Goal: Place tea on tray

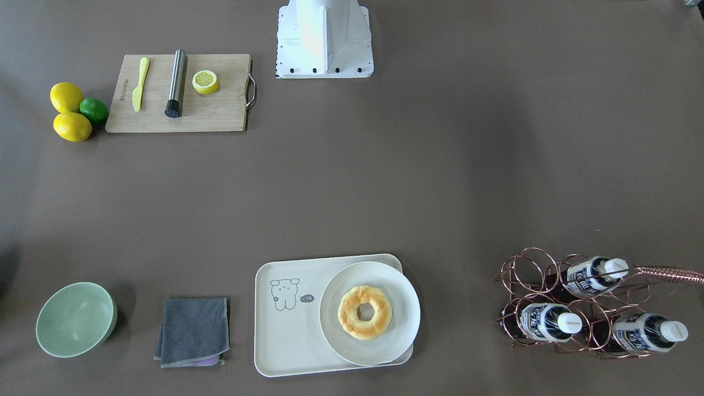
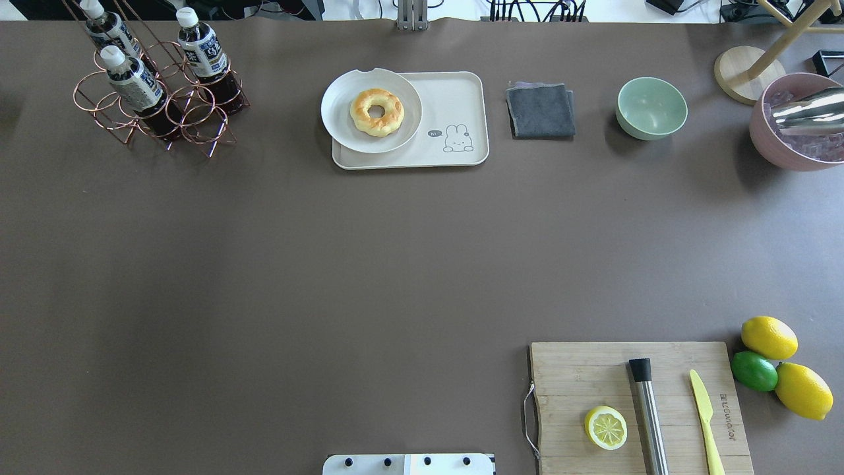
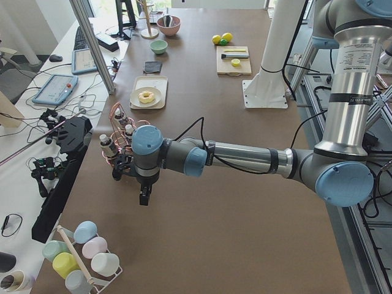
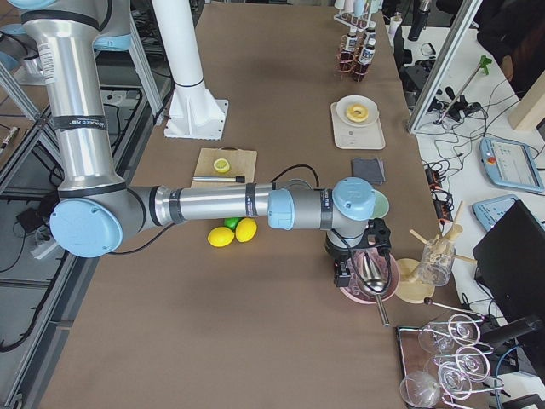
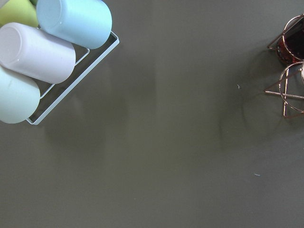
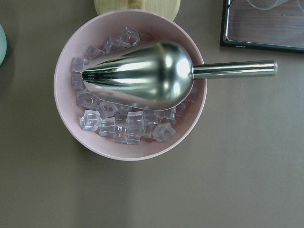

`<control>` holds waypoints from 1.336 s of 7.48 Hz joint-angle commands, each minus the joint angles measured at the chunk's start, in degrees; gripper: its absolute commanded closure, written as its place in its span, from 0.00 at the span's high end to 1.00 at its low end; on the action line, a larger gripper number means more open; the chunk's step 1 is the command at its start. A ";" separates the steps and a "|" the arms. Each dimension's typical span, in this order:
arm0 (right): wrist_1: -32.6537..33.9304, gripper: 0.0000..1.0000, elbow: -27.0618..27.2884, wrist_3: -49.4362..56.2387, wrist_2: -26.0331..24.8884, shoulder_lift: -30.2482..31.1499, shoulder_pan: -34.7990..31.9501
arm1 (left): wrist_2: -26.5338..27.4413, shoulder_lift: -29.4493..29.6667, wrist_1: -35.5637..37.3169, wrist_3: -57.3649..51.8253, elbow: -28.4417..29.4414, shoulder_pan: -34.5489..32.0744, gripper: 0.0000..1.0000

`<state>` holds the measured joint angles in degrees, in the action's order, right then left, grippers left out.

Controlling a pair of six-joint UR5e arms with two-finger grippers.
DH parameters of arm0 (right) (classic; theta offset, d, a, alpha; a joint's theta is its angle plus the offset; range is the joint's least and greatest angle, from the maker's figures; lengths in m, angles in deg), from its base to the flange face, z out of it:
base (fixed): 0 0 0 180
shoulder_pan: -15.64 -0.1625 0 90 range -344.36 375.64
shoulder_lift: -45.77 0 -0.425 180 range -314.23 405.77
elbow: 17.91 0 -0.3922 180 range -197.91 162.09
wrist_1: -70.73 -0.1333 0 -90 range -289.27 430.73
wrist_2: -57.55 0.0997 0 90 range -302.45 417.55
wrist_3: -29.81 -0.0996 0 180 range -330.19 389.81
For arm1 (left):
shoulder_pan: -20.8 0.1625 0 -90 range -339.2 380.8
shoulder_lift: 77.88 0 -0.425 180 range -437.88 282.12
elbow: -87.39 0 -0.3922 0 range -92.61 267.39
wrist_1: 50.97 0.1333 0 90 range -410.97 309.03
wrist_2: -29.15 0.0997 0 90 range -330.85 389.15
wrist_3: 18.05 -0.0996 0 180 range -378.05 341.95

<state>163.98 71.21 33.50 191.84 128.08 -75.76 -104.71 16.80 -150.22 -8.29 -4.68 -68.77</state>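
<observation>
Three alike tea bottles (image 1: pixel 550 322) with white caps stand slanted in a copper wire rack (image 2: pixel 198 128) at the table's far left corner; they also show in the exterior left view (image 3: pixel 109 146). The cream tray (image 2: pixel 461 99) with a cartoon drawing lies at the far middle (image 1: pixel 286 341), with a round white plate (image 2: pixel 343 128) and a doughnut (image 2: pixel 376 112) on its left part. My left gripper (image 3: pixel 144 197) hangs over bare table just short of the rack; I cannot tell if it is open. My right gripper (image 4: pixel 344 274) hangs over a pink ice bowl (image 6: pixel 128 142); I cannot tell its state.
A metal scoop (image 6: pixel 142 76) lies in the ice bowl. A grey cloth (image 2: pixel 541 111) and green bowl (image 2: pixel 651 107) sit right of the tray. A cutting board (image 2: pixel 593 369) with knife, muddler and lemon half, plus lemons (image 2: pixel 768 336), sit near right. Pastel cups (image 5: pixel 38 52) lie near the left gripper.
</observation>
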 commanded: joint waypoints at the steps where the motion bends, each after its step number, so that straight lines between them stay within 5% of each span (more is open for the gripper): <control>1: 0.00 1.00 0.00 0.00 0.00 0.39 0.00 | 0.09 0.07 -0.06 1.22 -6.15 4.21 0.99; 4: 0.00 1.00 -0.09 0.00 -0.09 0.39 0.00 | 0.27 2.17 -2.33 6.15 -10.58 7.64 0.99; 6: 0.00 1.00 -0.09 0.00 -0.17 0.56 0.00 | 0.53 2.27 -13.64 11.13 -10.59 12.30 0.99; 10: 0.00 1.00 -0.26 0.09 -0.09 1.53 -0.09 | 5.01 5.25 -14.74 18.96 -10.85 16.71 0.99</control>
<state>163.98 71.11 33.54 191.72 129.12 -75.77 -100.59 20.81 -164.52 7.51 -15.17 -53.58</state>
